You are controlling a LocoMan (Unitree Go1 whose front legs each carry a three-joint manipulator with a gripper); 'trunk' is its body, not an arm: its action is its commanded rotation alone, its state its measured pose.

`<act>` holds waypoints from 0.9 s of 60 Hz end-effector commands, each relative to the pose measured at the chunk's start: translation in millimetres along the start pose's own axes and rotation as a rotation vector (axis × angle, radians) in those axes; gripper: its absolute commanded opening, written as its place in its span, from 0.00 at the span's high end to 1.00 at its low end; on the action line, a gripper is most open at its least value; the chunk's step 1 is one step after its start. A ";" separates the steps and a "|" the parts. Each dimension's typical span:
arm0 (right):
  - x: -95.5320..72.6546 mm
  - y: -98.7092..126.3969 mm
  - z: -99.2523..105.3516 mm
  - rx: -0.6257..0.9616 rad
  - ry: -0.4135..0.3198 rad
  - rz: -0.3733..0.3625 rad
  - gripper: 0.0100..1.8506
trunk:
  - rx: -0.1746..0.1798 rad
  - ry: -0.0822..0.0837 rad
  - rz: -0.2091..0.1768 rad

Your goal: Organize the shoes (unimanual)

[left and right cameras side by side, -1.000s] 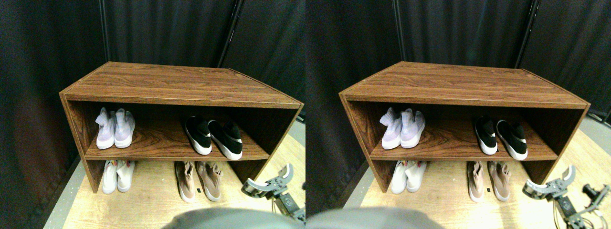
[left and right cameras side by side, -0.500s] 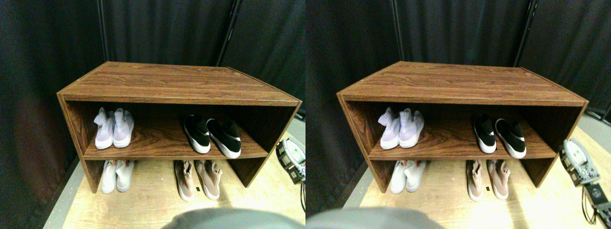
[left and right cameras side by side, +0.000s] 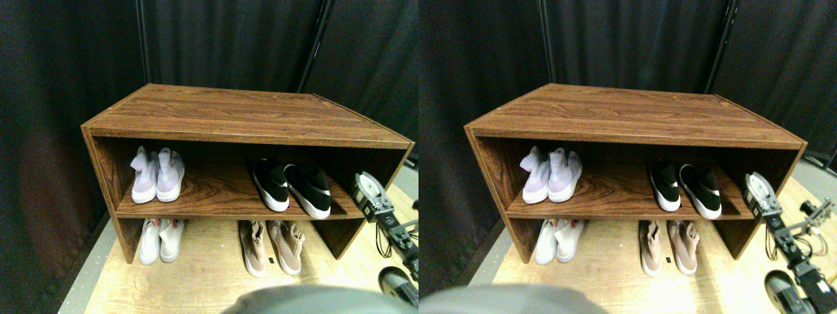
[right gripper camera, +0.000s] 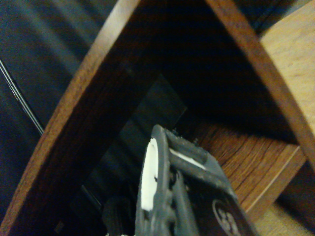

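- Wood-grain brown shelf unit (left and right cameras side by side: 248,114) stands on a pale wooden floor (left and right cameras side by side: 196,288) before dark curtains (left and right cameras side by side: 222,39); it has one middle shelf board (left and right cameras side by side: 216,196) and an open space beneath.
- Lavender shoes (left and right cameras side by side: 157,175) stand side by side at the left end of the middle shelf board, toes toward the camera.
- White shoes (left and right cameras side by side: 160,241) sit on the floor directly below them, under the board, also close together.
- Pinkish-beige shoes (left and right cameras side by side: 271,246) lie on the floor further right, toes forward, with a small gap between the two.
- Black shoes (left and right cameras side by side: 292,186) with white soles rest on the right part of the middle shelf board; the right one is angled outward, its toe near the board's front edge.
- Right gripper (left and right cameras side by side: 367,190) hangs just beside the black pair, at the unit's right front corner, touching no shoe; whether its jaws are apart or together cannot be told.
- Wrist view shows the dark jaw frame (right gripper camera: 182,196) pointing into the shadowed interior of the shelf unit (right gripper camera: 83,103).
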 end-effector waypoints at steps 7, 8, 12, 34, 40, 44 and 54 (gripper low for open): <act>19.0 -3.8 -9.8 0.030 -0.013 0.005 0.97 | -0.019 0.023 0.015; 21.2 -5.1 -10.7 0.030 -0.011 -0.001 0.97 | -0.019 0.023 0.015; 28.1 -10.0 -13.4 0.060 -0.014 -0.037 0.97 | -0.020 0.024 0.019; 52.6 -29.7 -26.9 0.050 -0.070 -0.115 0.97 | -0.028 0.026 0.037; 52.8 -31.9 -30.0 0.078 -0.034 -0.120 0.97 | -0.032 0.030 0.043; 49.0 -30.8 -34.4 0.072 -0.001 -0.104 0.97 | -0.034 0.034 0.048; 43.3 -25.3 -44.5 0.075 0.031 -0.112 0.97 | -0.040 0.033 0.054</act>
